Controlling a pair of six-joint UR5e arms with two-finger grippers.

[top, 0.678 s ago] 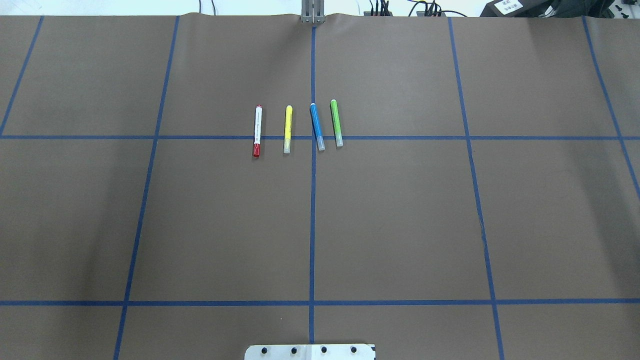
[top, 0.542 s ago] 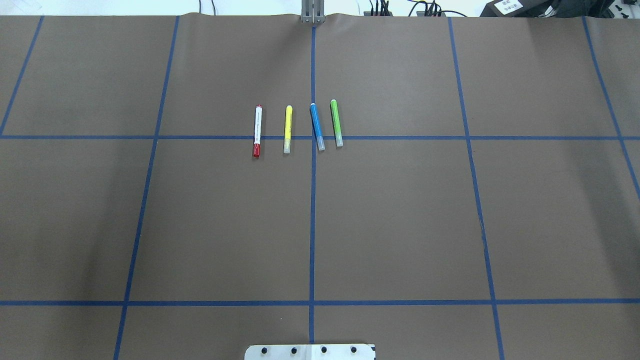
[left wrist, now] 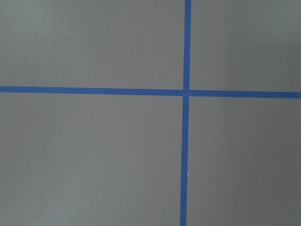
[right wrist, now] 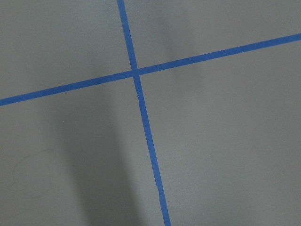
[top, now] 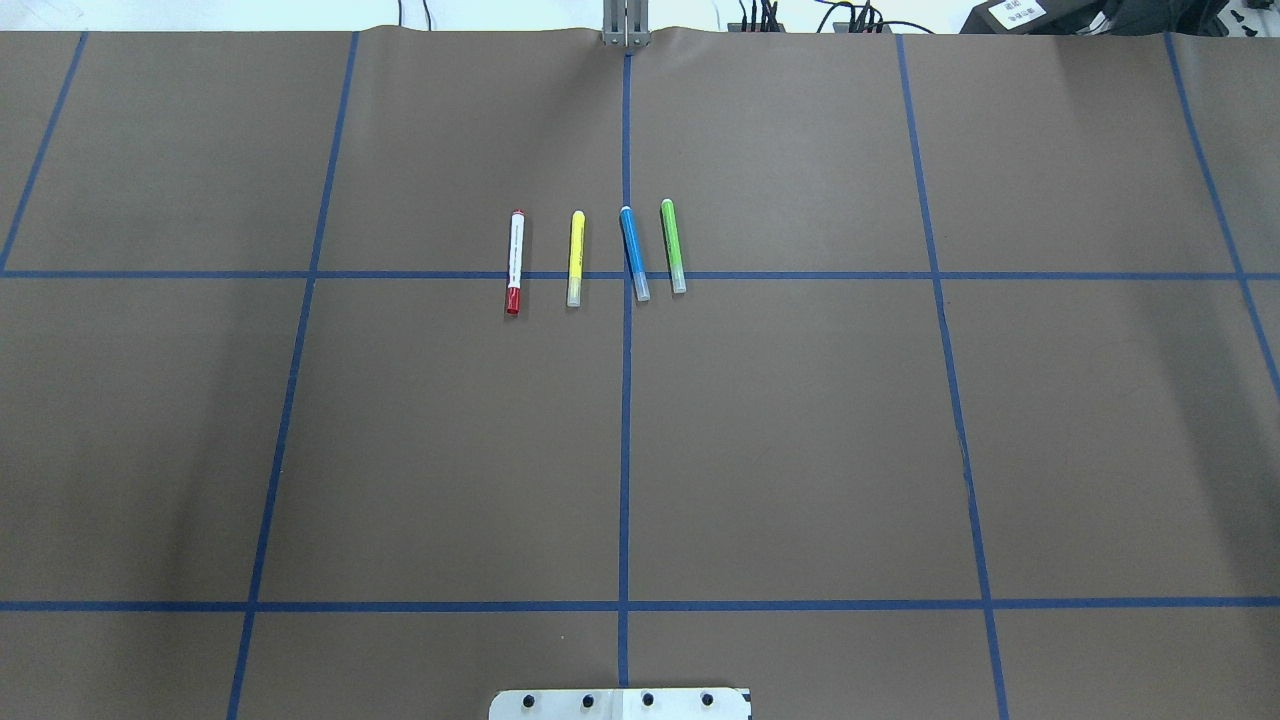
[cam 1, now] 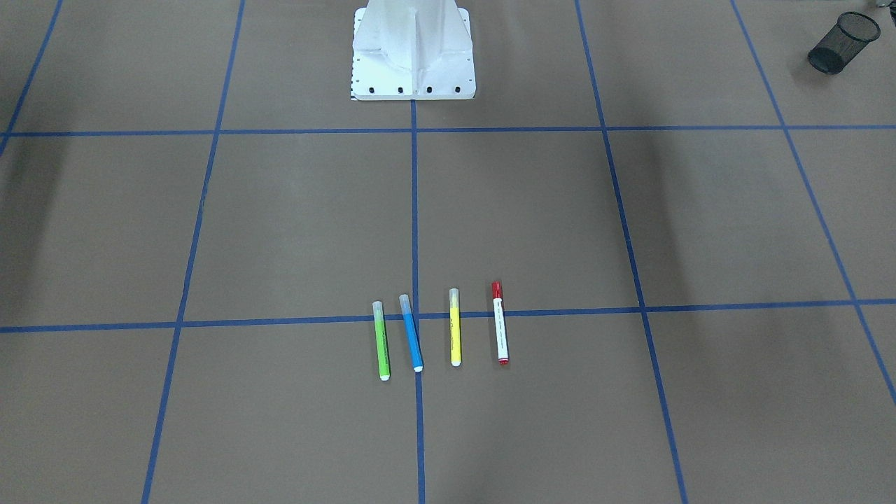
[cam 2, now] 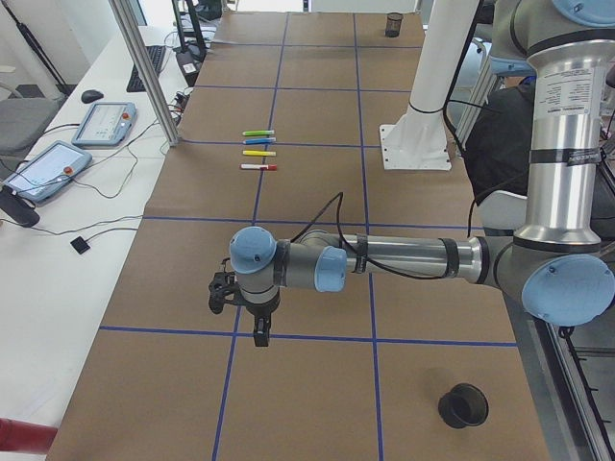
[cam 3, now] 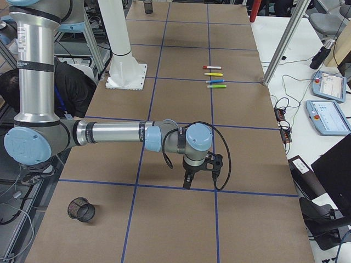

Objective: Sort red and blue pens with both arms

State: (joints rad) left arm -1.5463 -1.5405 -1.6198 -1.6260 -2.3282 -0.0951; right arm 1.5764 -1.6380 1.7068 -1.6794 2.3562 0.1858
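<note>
Exterior left view: left fingers (cam 2: 259, 332) hang over the tabletop (cam 2: 317, 403), right fingers (cam 3: 187, 181) likewise; spread or pressed, I cannot tell. The red pen (top: 514, 262) and blue pen (top: 633, 252) lie far off, untouched. Sorting looks unstarted; next, each pair must reach its pen.

site: robotics lab | cues: tape-gridded table (top: 800, 450); teach pendants (cam 2: 104, 123) on side bench (cam 2: 58, 250), 9 o'clock; aluminium frame post (cam 2: 144, 72)

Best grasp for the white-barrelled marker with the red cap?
Likely mid-barrel on the white-barrelled red-capped marker, from straight above, closing across its width: it lies flat with its whole length exposed and a gap to the slim yellow marker beside it.
</note>
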